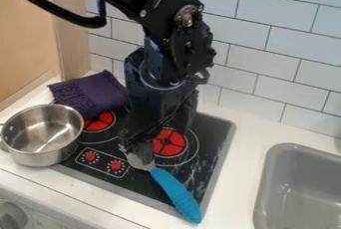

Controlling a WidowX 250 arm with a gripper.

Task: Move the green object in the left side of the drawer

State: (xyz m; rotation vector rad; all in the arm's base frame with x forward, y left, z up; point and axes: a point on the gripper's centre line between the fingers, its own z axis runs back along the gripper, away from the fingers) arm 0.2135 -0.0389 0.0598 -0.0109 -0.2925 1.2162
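The black gripper (138, 148) hangs low over the middle of the black stove top (218, 146), at the metal end of a utensil with a ribbed blue handle (176, 193). That utensil lies slanted, its handle pointing toward the stove's front right corner. The gripper hides part of the metal end, and whether it holds the utensil cannot be made out.
An open metal pot (43, 133) stands at the stove's left edge. Behind it lies a folded purple cloth (91, 93). A grey sink (299, 188) is at the right, and a tiled wall (266, 49) rises behind the counter.
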